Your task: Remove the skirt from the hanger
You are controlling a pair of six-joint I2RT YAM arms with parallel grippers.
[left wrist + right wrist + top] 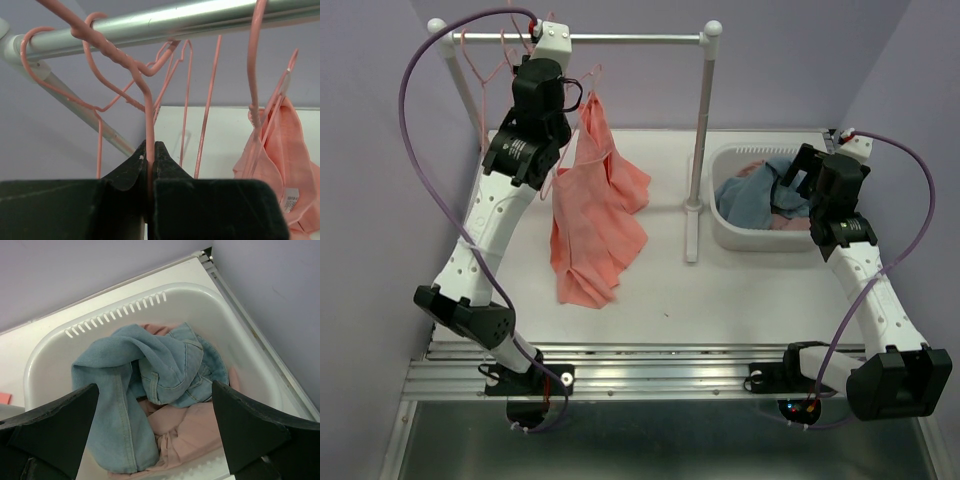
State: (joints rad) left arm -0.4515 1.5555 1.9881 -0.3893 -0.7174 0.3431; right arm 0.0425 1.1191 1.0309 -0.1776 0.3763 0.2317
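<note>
A white desk (720, 290) sits between lavender walls (380, 200), with a silver rail (630, 39) on white posts across its far side. The pink skirt (590, 220) hangs from the rail's left part. Its long axis runs downward, waist up at the bar and hem low, fanned toward the desk's near edge. At right, a white basket (150, 292) holds a denim garment (150, 365). The right hand (155, 387) hovers over it, jaws spread wide, empty. The left hand (150, 150) is clamped tight on a pink hanger (148, 115), beside a second hanger (255, 100) carrying the skirt.
</note>
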